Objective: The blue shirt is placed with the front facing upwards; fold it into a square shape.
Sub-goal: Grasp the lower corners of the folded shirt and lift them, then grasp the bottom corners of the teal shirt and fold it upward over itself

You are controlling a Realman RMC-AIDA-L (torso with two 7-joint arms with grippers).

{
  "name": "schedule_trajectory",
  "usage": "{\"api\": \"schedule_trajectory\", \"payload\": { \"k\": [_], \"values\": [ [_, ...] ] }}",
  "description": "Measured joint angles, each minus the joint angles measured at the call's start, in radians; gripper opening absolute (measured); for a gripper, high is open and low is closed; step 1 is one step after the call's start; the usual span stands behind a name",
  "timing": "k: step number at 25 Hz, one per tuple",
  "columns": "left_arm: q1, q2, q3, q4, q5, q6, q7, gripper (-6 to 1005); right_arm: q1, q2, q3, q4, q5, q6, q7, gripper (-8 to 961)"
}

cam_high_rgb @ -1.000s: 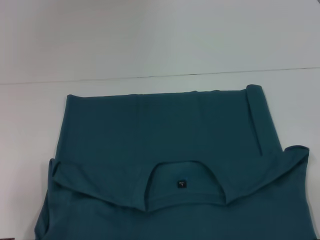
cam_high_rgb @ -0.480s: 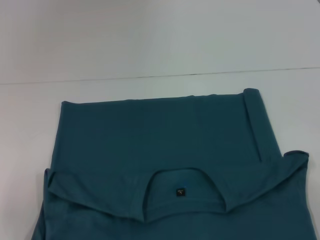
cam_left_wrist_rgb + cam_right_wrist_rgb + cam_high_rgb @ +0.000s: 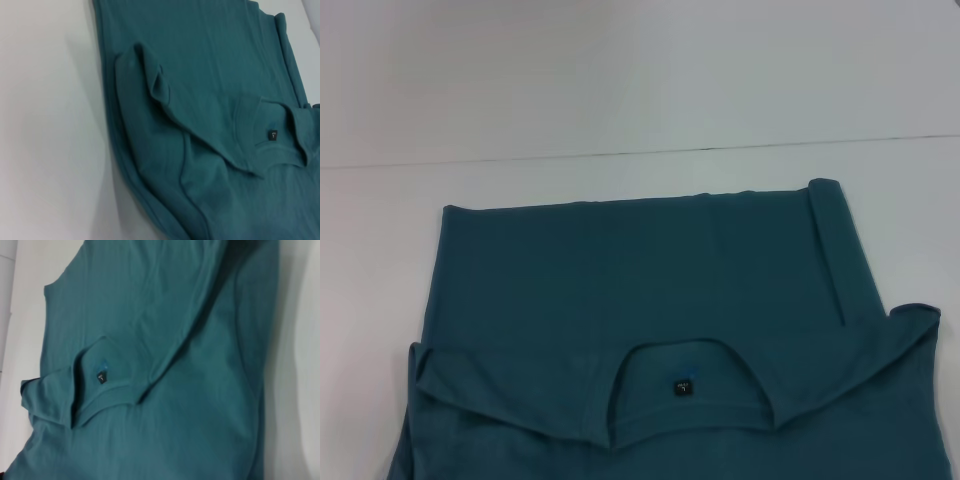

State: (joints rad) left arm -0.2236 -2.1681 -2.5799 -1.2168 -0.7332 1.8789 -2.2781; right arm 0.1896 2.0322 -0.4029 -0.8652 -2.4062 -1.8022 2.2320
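The blue shirt (image 3: 620, 280) lies flat on the white table (image 3: 620, 90), filling the lower half of the head view. Its neck end points toward me, and the round neck opening shows a small dark label (image 3: 682, 387). A layer of cloth is folded over at the shoulders, its edge running either side of the neck. A narrow folded strip (image 3: 840, 250) runs along the shirt's right side. The chest print is hidden. The left wrist view shows the shirt (image 3: 210, 75) and label (image 3: 272, 134), as does the right wrist view (image 3: 175, 340). Neither gripper shows in any view.
A thin dark seam (image 3: 640, 152) crosses the table beyond the shirt's far edge. Bare white table surface lies beyond the shirt and to its left (image 3: 370, 260) and right (image 3: 920, 230).
The shirt has slid a little toward me and to the left: its far edge now sits lower in the head view. Over the last half second it has barely moved.
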Motion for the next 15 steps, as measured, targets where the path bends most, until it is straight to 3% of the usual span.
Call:
{"api": "schedule_trajectory", "payload": {
  "k": [3,9,15],
  "values": [
    [-0.011,0.002,-0.001,0.005,0.0,0.0,0.0,35,0.013,-0.01,0.003,0.034,0.011,-0.003,-0.002,3],
    [-0.039,0.015,-0.003,0.041,-0.034,0.003,0.0,35,0.054,-0.052,0.035,0.125,0.069,-0.024,-0.015,2],
    [-0.07,0.03,-0.035,0.083,-0.049,0.007,0.0,35,0.099,-0.073,0.079,0.157,0.078,-0.026,-0.008,2]
  ]
}}
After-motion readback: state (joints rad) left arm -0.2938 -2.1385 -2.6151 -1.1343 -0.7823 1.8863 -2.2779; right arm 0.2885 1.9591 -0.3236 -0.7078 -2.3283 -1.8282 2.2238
